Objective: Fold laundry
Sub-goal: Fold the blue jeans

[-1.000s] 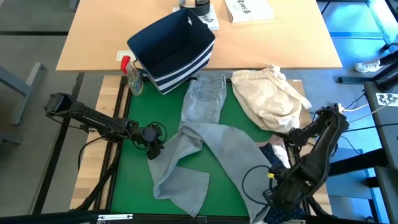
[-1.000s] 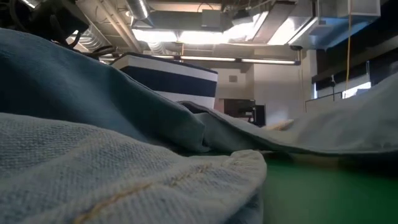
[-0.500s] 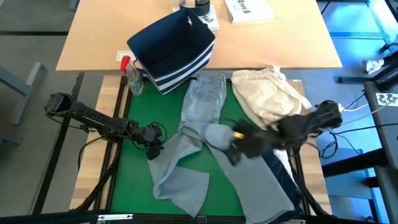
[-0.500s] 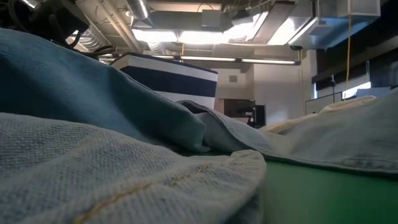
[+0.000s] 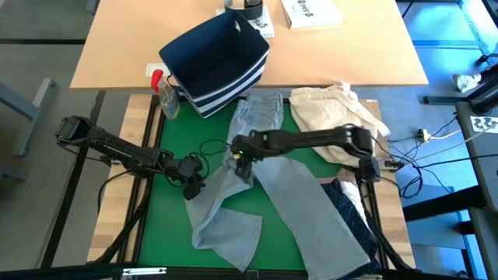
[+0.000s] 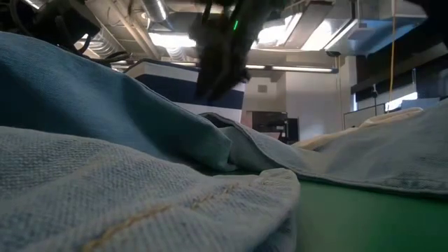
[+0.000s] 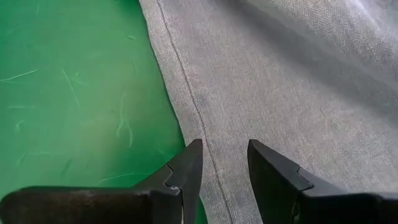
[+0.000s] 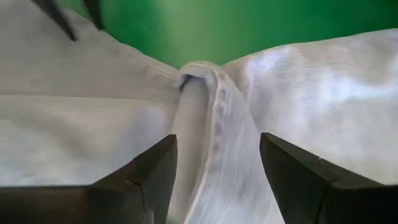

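The light grey jeans (image 5: 268, 194) lie spread on the green mat (image 5: 175, 222), waist toward the far edge and legs toward the near edge. My left gripper (image 7: 224, 155) stands open at the outer edge of the jeans' left leg (image 5: 210, 194), its fingers on either side of the side seam (image 7: 186, 93). My right gripper (image 8: 217, 140) is open over the fold where the two legs meet (image 8: 196, 78); in the high view it is at the jeans' middle (image 5: 243, 169). A navy white-dotted shirt (image 5: 352, 222) lies at the near right. Whether either gripper touches the cloth cannot be told.
A navy striped bin (image 5: 214, 58) lies tipped at the mat's far left, with a spray bottle (image 5: 167, 97) beside it. A cream-beige bundle (image 5: 338, 117) sits at the far right. A wooden table (image 5: 373, 54) with books stands beyond the mat.
My right arm has swung fast from the near right corner toward the left and down, rolling as it went, and now reaches across the jeans' middle. The jeans' right leg, bunched by that corner before, now lies stretched out flat toward the near right.
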